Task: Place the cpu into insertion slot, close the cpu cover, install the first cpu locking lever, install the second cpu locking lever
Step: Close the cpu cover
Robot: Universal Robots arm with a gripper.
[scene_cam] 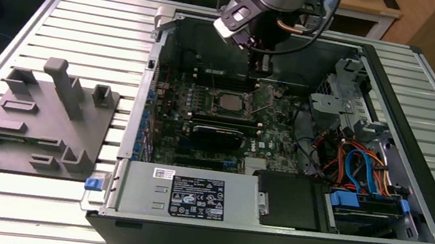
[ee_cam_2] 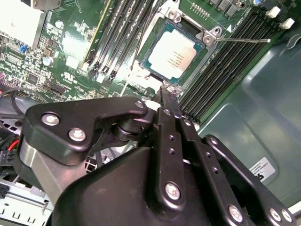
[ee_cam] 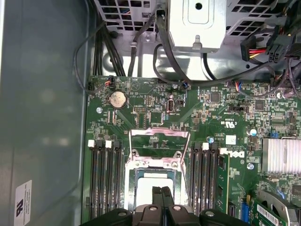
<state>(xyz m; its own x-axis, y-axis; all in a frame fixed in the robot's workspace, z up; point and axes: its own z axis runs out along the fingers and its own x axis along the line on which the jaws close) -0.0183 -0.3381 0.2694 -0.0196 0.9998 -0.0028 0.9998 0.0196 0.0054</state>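
Gripper (ee_cam_2: 170,94) sits nearest the lens in both wrist views. Jaws are closed, fingers flush w/ nothing seen btwn them. The tips hang at the near edge of the socket; can't tell if they touch it.

Just past the tips, the cpu (ee_cam_2: 171,52) lies flat in the insertion slot (ee_cam: 155,173), silver top up, green border even all round. Placement looks done.

Beyond that, in the first wrist view, the cpu cover (ee_cam: 160,133) stands swung open on the far side of the slot, bare board showing thru its cut-out. One locking lever (ee_cam_2: 244,40) is released, a thin wire lying out over the memory slots (ee_cam_2: 221,70).

Judgement: step in hand = closing the cover. To do it well:
- Bring the closed tips behind the frame's top bar.
- Push it over slowly so it lands flat on the chip rim, not skewed.
- Keep the tips off the chip top and off the socket edge.
- Check the lever wire is clear of the frame's path, or it may get trapped under.

Further off on the bd is a coin battery (ee_cam: 117,99). In the exterior view the open computer case (scene_cam: 419,123) rests on a slatted table (scene_cam: 97,11), and a grey fixture block (scene_cam: 41,118) sits well apart at the exterior view's left.
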